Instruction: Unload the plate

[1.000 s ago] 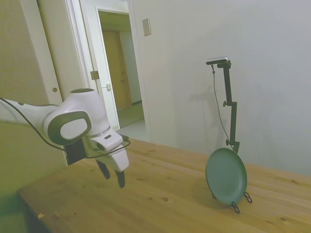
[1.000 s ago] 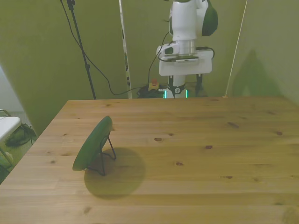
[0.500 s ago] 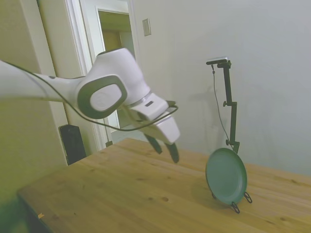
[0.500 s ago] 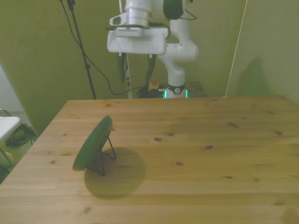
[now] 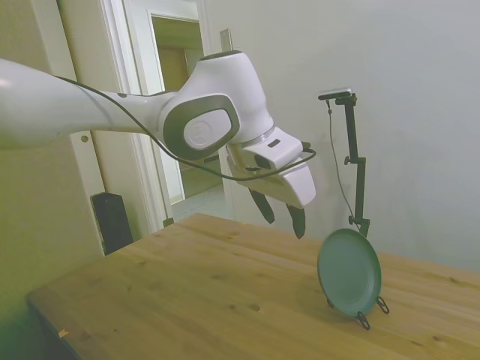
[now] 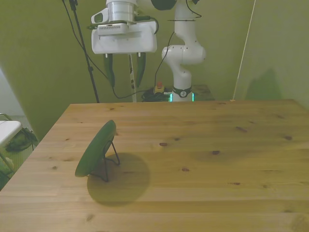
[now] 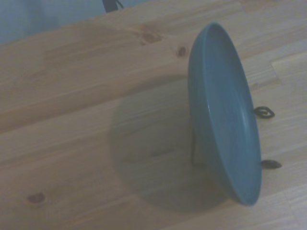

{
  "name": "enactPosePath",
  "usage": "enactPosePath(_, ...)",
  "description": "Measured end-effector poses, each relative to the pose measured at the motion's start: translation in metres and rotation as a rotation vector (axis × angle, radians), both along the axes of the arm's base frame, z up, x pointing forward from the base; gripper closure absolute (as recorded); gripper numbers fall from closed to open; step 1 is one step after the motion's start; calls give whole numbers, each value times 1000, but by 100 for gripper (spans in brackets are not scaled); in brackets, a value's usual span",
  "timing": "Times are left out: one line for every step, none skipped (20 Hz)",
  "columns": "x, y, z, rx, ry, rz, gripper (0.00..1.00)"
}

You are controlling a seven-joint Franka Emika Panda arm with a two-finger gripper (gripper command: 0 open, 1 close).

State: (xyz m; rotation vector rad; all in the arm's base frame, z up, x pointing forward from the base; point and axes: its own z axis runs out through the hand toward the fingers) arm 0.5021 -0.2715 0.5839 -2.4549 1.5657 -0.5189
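Pale walls and an open doorway (image 5: 180, 112) fill the background of the side view, and a wooden table (image 5: 187, 300) spreads across the lower half of the frame. We see the plate (image 5: 349, 271), round and dark teal-green, at the lower right of the side view, propped nearly upright and leaning back on a thin black wire stand (image 5: 371, 315) whose two looped feet rest on the wood in front of it. In the front view the plate (image 6: 95, 148) sits at the left of the frame, seen almost edge-on, with the wire stand (image 6: 110, 159) behind it and a wide round shadow on the boards to its right. The wrist view shows us the plate (image 7: 225, 129) from close by, tilted on the stand, its shallow raised rim clear and two small wire loops (image 7: 265, 113) poking out past its edge.

We find the gripper (image 5: 282, 213) in the middle of the side view, hanging in the air above the table, up and to the left of the plate and apart from it. Its dark fingers (image 5: 298, 222) point downward with a wide gap between them and nothing held. In the front view the gripper (image 6: 124, 72) is at the upper left, above the far edge of the table.
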Motion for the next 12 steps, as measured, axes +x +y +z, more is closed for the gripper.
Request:
enactPosePath(2, -10, 1, 4, -9, -6, 0)
enactPosePath(4, -22, 1, 7, -18, -11, 0)
enactPosePath(8, -32, 0, 13, -27, -13, 0)
enactPosePath(14, -43, -2, 21, -39, -14, 0)
enactPosePath(20, -53, -5, 41, -50, -6, 0)
enactPosePath(26, -60, -8, 67, -58, 5, 0)
enactPosePath(32, -65, -10, 96, -66, 18, 0)
enactPosePath(37, -70, -12, 126, -73, 30, 0)
enactPosePath(42, -76, -13, 153, -79, 41, 0)
enactPosePath(47, -80, -15, 179, -80, 51, 0)
enactPosePath(51, -85, -16, 199, -79, 56, 0)
enactPosePath(56, -89, -18, 211, -72, 58, 0)
